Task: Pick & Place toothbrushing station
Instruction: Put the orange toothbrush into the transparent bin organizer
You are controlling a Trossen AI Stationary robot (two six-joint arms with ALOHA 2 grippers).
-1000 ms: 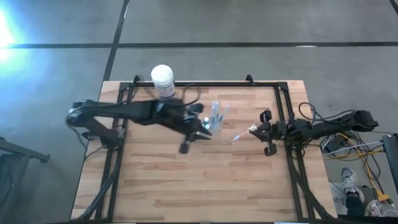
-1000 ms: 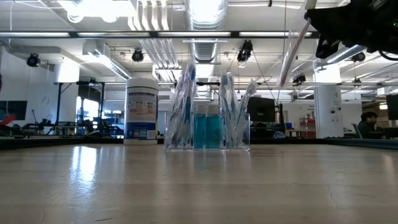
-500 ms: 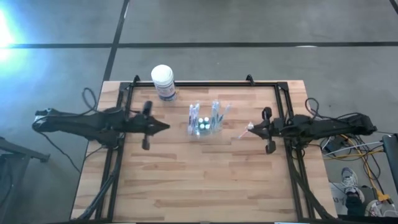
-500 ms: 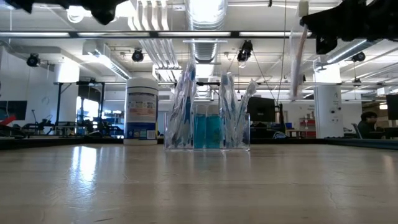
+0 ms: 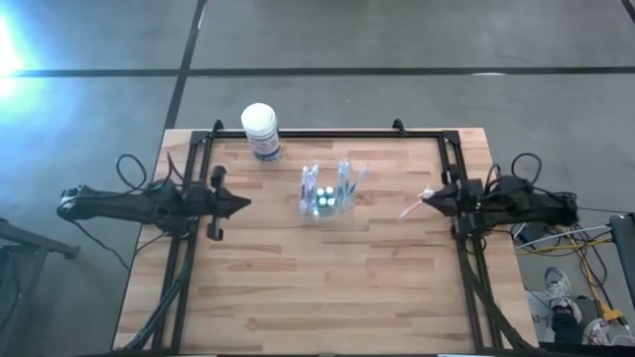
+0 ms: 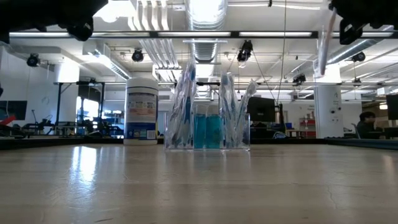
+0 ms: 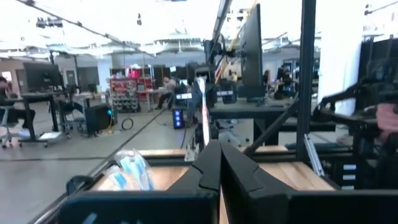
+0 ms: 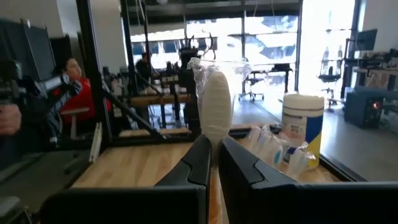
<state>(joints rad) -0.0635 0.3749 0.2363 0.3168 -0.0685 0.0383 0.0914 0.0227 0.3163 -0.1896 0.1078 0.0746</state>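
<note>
1. Where the table (image 5: 327, 288) runs toward its far edge, the station (image 5: 328, 190) stands upright near the middle, a clear holder apart from both grippers.
2. In the low view the station (image 6: 207, 113) holds wrapped toothbrushes leaning in its outer compartments, with a blue-tinted block or liquid in the centre one; what exactly that blue is cannot be told.
3. From above, small white and blue spots show inside the station, and the wrappers stick out past its rim.
4. A white tub (image 5: 260, 130) with a blue label stands at the far edge, to the station's left, well apart from it; its lid is on, so its contents are hidden.
5. The left gripper (image 5: 245, 202) hangs above the table's left side, fingers pressed together and holding nothing, pointing toward the station.
6. The right gripper (image 5: 429, 198) sits at the table's right edge, clamped on a wrapped brush (image 5: 413, 207) that sticks out toward the station.
7. In the right wrist view the brush (image 8: 216, 106) rises from between the closed fingers, its white head inside clear wrap.
</note>
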